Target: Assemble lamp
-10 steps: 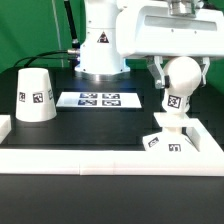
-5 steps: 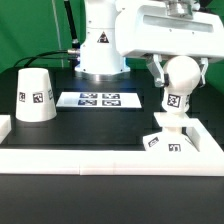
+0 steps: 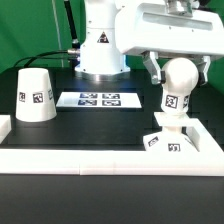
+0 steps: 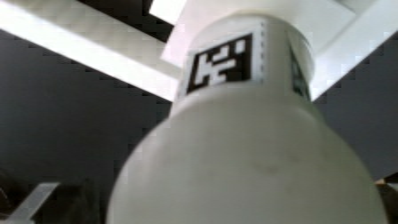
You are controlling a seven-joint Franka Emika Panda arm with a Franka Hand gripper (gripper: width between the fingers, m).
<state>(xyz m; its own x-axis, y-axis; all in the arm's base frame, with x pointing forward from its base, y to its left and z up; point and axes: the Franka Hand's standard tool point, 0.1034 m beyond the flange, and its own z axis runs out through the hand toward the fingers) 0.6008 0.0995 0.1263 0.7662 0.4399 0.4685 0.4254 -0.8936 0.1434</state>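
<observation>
As you scan the exterior view: bulb (image 3: 180, 85) upright on base (image 3: 170, 143), at that view's right of the black surface (image 3: 100, 125); fingers (image 3: 154, 68) apart, flanking its ball; shade (image 3: 36, 95) well apart, left. Wrist view: bulb (image 4: 222, 130) fills the frame, tag showing.

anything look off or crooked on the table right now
Nothing spilled or broken. The bulb stands upright on the base, and the base sits square with the white rail beside it. The shade stands upright, apart.
</observation>
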